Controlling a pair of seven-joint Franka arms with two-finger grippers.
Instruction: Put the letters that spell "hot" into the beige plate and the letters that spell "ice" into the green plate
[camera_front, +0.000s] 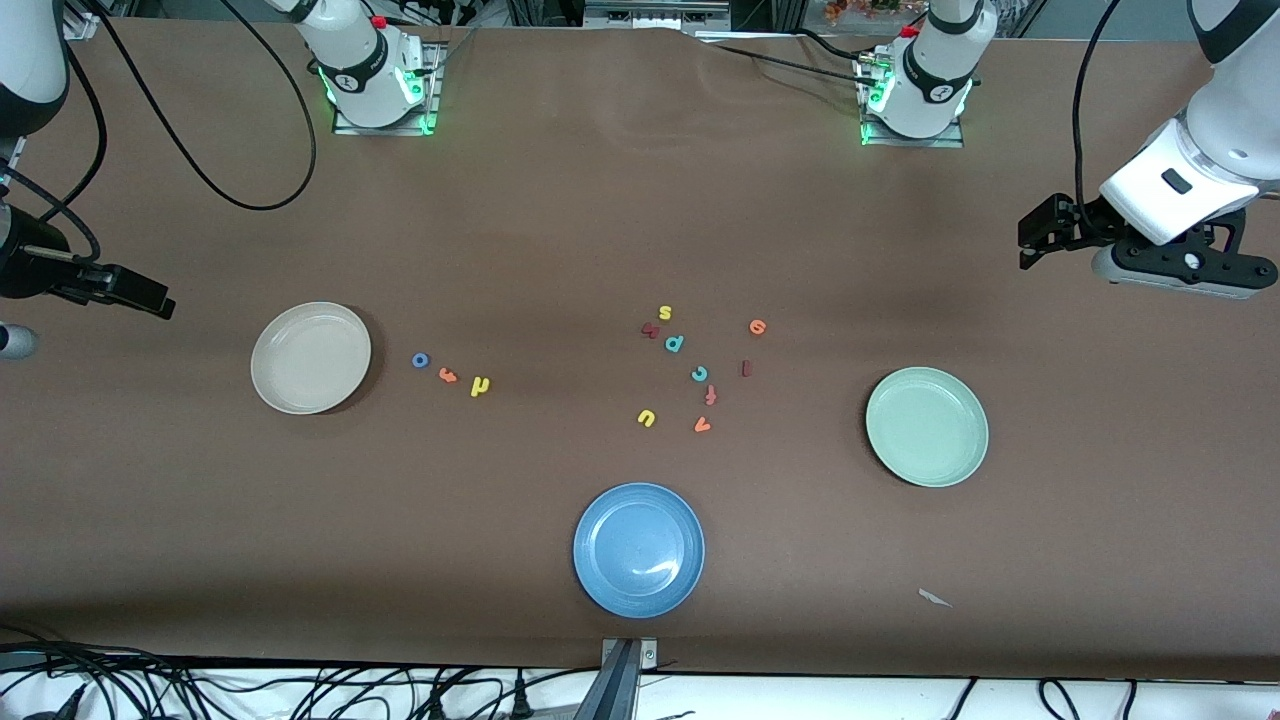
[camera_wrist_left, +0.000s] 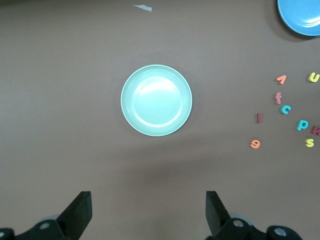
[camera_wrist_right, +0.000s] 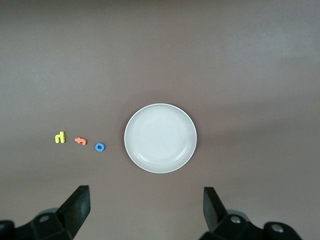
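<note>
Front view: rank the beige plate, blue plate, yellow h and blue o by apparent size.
1. Blue plate, beige plate: near equal. The blue one looks slightly bigger but sits nearer the camera, so I won't split them.
2. Yellow h.
3. Blue o, slightly smaller.

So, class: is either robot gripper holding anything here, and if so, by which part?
Nothing is held. The left gripper hangs with jaws open above the table near the green plate; the right gripper hangs open near the beige plate.

Blue plate (camera_front: 639, 550), stray letters, paper scrap (camera_front: 934, 598).
</note>
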